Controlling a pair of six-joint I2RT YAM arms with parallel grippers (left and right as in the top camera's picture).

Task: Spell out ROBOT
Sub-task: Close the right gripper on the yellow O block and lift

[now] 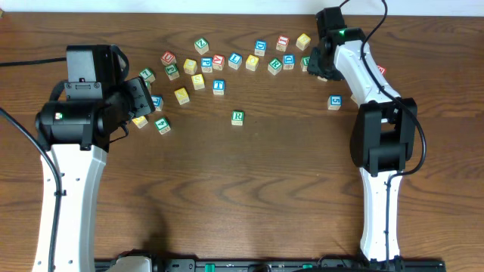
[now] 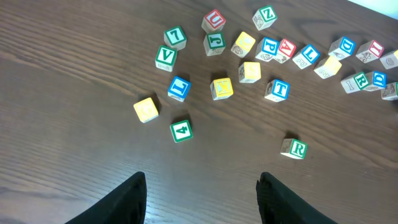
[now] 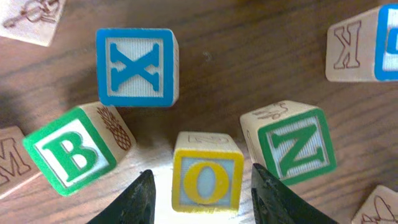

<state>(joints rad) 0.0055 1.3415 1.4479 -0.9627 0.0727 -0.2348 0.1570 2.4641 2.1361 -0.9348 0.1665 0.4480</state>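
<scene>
Table (image 1: 249,189) is carrying a scatter of letter blocks (image 1: 235,60) along its twelve o'clock side, with the R block (image 1: 237,116) lying alone at six o'clock of them. Left gripper (image 2: 202,186) is hovering part open, gripping nothing. Right gripper (image 3: 202,177) is straddling the O block (image 3: 207,180), jaws parted and not yet pinching it; the B block (image 3: 71,155) is sitting at its nine o'clock. Fetching O seems to be the step in hand; closing and lifting would come next.
</scene>
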